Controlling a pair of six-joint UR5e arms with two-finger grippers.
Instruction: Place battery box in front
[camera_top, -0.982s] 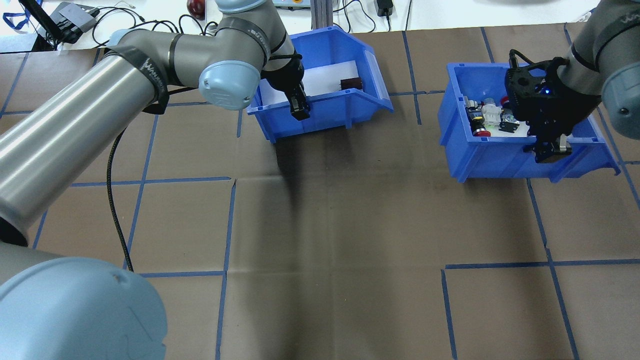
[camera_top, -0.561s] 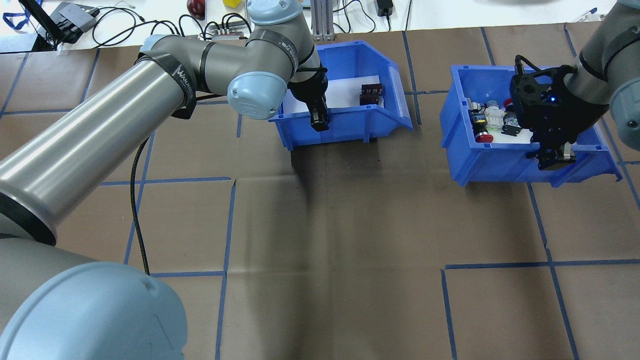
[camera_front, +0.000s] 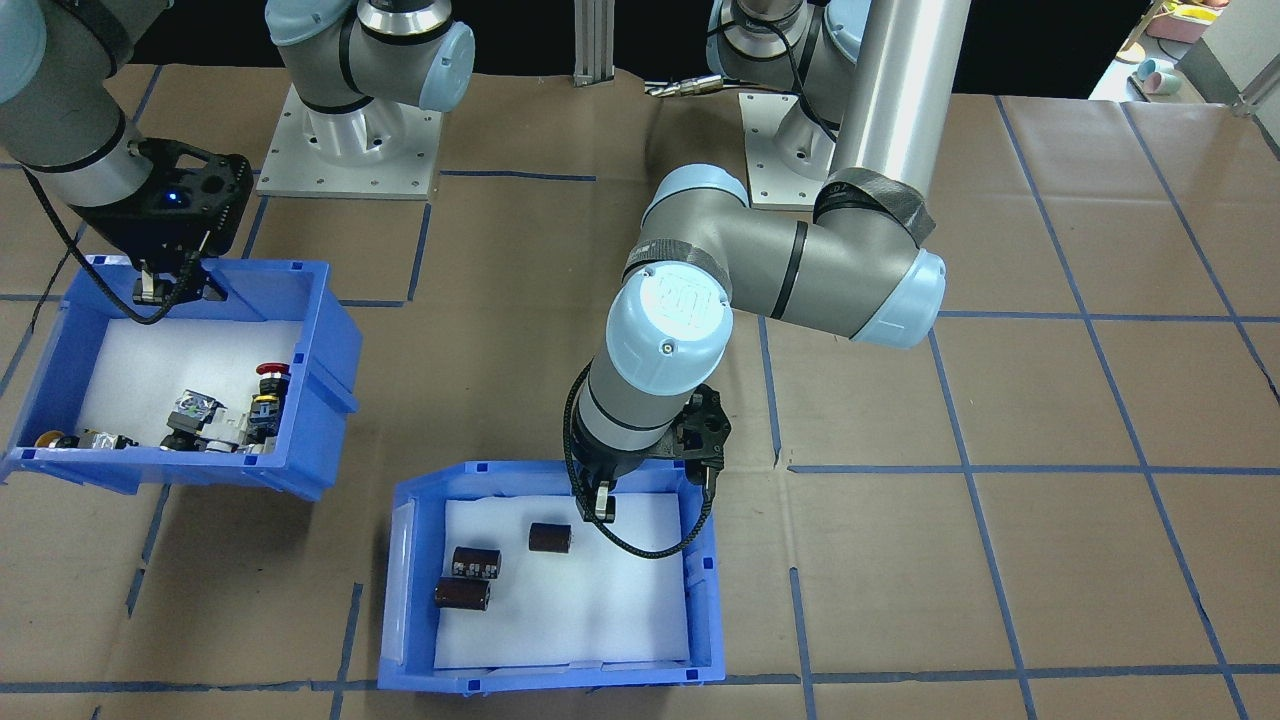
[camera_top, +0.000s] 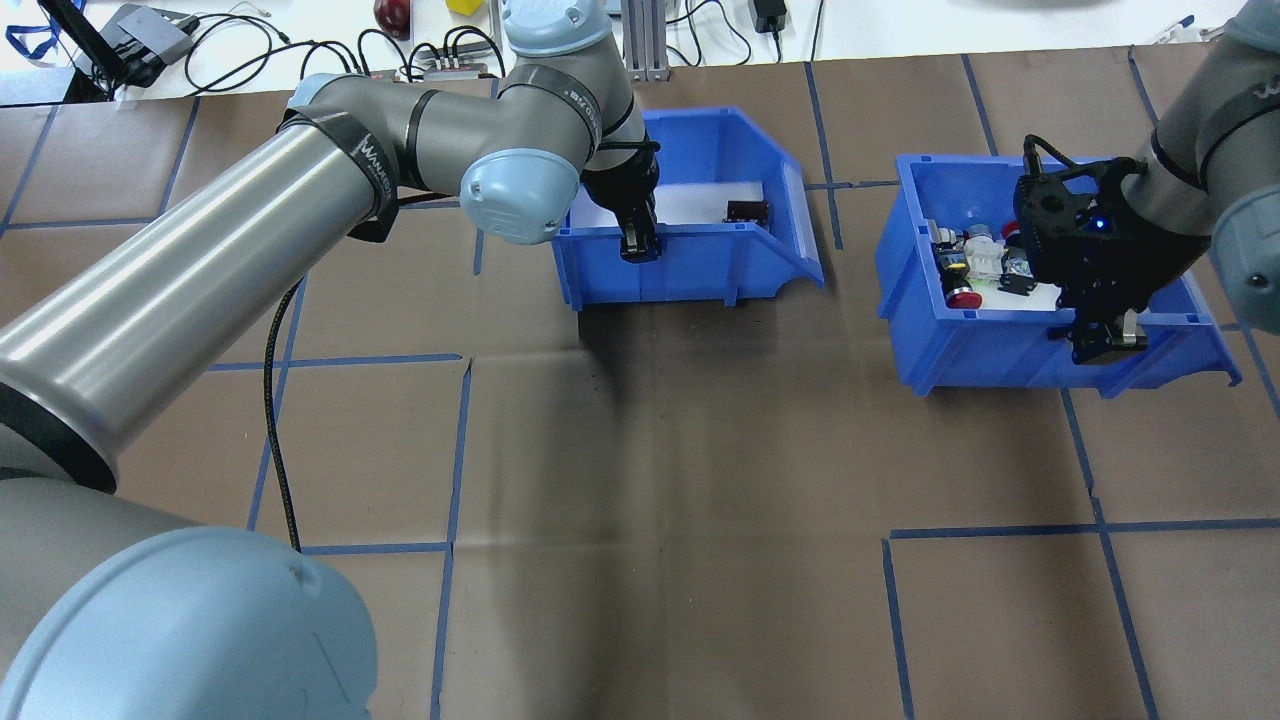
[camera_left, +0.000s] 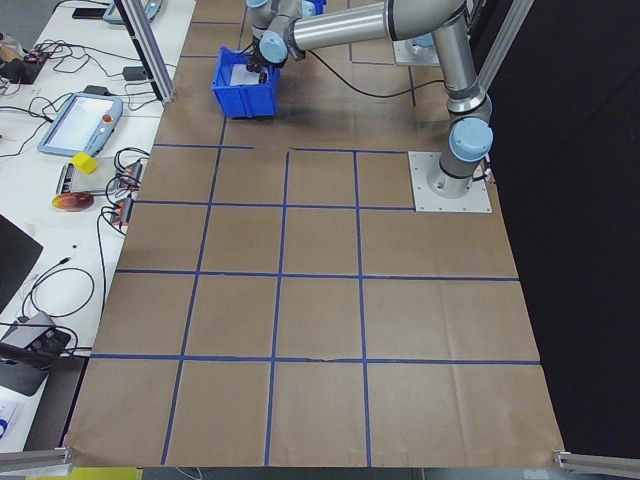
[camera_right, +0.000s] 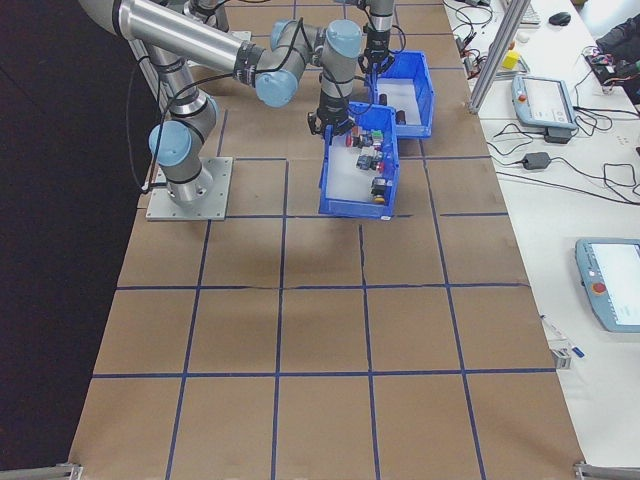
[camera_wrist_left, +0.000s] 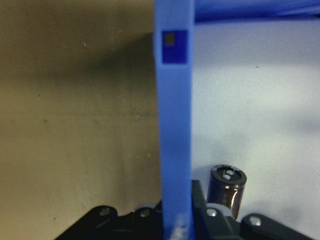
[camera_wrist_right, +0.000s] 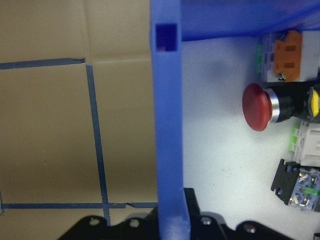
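— Brown paper with blue tape lines covers the table (camera_top: 640, 480). Where is the battery box?
— The battery box (camera_top: 690, 265) sits far from the robot's base, near the far edge, left of the other blue bin (camera_top: 1000, 330).
— And the left gripper (camera_top: 640, 243)?
— It is clamped on the box's near wall, one finger outside and one inside, as the left wrist view shows with the wall running between them.
— What lies inside?
— Three dark cylinders (camera_front: 470, 575) on the white liner (camera_front: 600, 600), one just beside the inner finger.
— The right gripper (camera_top: 1098, 345)?
— Closed the same way on the near wall of the button bin.
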